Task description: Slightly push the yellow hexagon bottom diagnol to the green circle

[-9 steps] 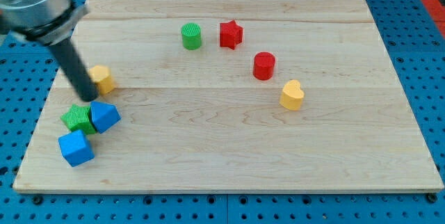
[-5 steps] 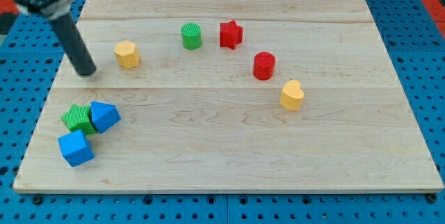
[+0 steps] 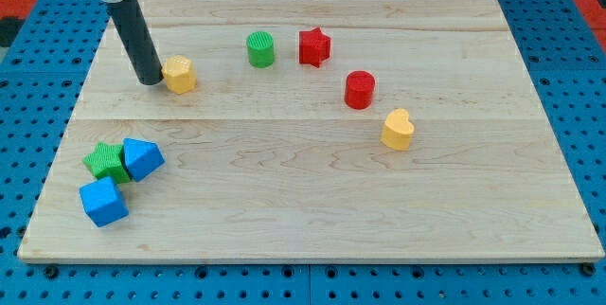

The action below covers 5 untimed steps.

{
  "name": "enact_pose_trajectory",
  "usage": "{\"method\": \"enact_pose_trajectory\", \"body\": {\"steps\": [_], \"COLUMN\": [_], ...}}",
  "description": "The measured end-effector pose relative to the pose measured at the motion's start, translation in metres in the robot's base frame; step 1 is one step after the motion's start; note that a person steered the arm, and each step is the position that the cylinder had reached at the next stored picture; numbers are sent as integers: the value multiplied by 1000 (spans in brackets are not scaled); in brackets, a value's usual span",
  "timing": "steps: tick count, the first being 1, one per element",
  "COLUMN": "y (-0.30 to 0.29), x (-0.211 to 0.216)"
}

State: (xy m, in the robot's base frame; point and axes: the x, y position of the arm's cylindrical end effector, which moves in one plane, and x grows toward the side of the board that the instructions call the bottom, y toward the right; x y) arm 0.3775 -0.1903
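Presently noted: my tip (image 3: 151, 81) at upper left of counter (image 3: 312, 201), touching yellow hexagon (image 3: 179, 74) on its left. Green circle (image 3: 260, 49) up-right of hexagon, apart. No fingers fitted; plain rod only.

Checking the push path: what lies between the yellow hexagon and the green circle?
Nothing. In the camera view, only bare wood separates the yellow hexagon from the green circle; my tip sits against the hexagon's left side.
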Motion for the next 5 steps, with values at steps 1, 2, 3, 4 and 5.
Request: {"method": "enact_pose_trajectory", "body": {"steps": [1,2,3,4,5], "y": [19,-46,-107,-107,-55], "x": [0,12,71,113,161]}}
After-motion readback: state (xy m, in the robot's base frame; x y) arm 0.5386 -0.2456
